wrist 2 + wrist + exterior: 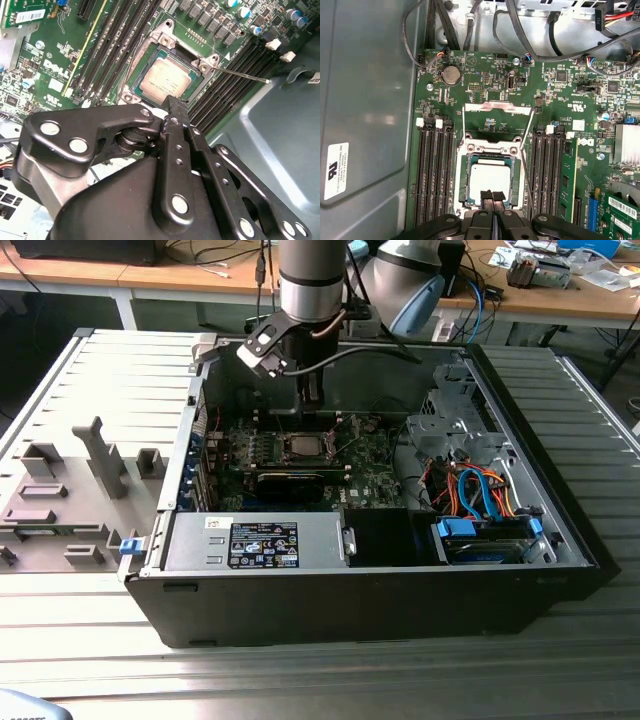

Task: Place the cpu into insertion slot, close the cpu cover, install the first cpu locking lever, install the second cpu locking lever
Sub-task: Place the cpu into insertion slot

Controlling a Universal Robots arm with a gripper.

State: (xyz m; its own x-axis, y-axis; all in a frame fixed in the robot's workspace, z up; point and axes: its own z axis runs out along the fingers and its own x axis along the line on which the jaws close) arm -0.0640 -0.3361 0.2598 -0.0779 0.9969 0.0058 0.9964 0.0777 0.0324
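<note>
Hand (492, 196) inside case (350, 602) on ribbed table (300, 680)

on my feed the open black pc case (360, 605) sits on a ribbed metal table (300, 670). in the exterior view, grey fixture tray (120, 390) at its 9 o'clock, power supply (250, 540) at 6 inside, orange and blue cables (478, 495) around 4. coin battery (451, 75) shows in the first wrist view.
</note>
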